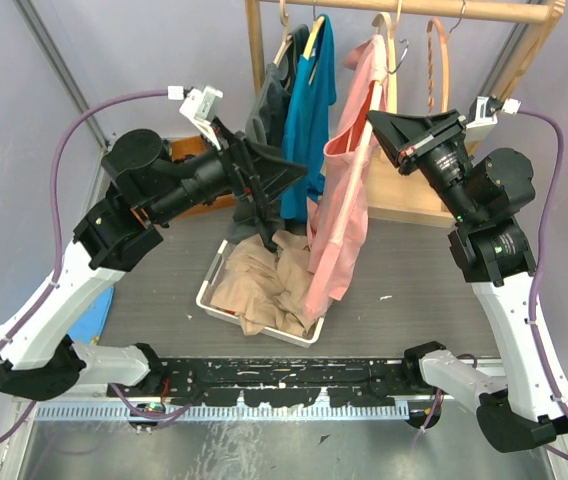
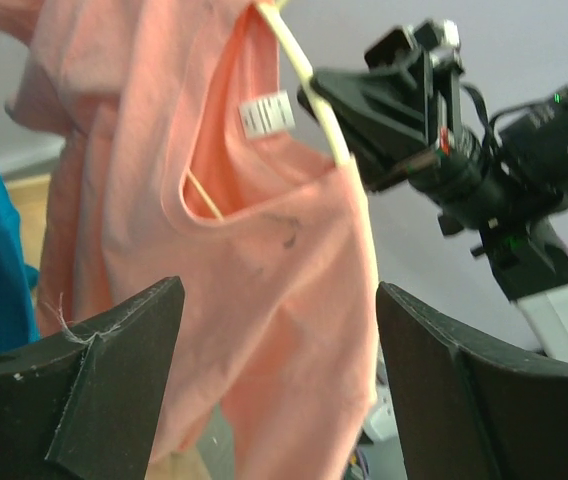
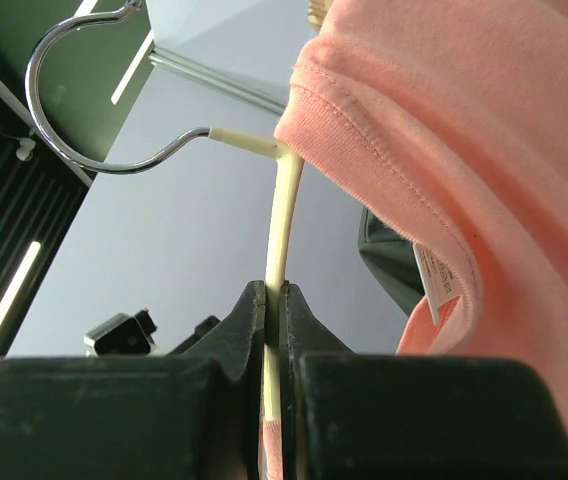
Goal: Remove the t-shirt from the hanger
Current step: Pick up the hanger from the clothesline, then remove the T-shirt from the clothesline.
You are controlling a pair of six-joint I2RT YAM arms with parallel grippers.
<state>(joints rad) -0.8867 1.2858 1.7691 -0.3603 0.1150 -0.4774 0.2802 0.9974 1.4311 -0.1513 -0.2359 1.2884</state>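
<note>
our right gripper (image 3: 276, 300) is clamped tight on the cream arm of the hanger (image 3: 282, 215), just below its metal hook (image 3: 84, 150). we judge this grip is there to keep the hanger steady and high, so the cloth can be pulled off it. no rail shows through the hook in the right wrist view.

the pink t-shirt (image 1: 339, 220) hangs from that hanger, its collar and label near the held arm. one shoulder looks partly slipped, though we cannot be sure how much of the hanger is inside.

our left gripper (image 2: 279, 290) has its jaws wide apart and holds nothing. it faces the shirt's chest below the neckline, near but not touching. that suits a fresh grab of the fabric for a downward tug.

the white bin (image 1: 207, 285) with beige clothes (image 1: 259, 285) sits right under the shirt's hem, likely to catch it. the teal shirt (image 1: 309, 110) on the wooden rack (image 1: 464, 10) hangs close by, so a wide reach could snag it.
</note>
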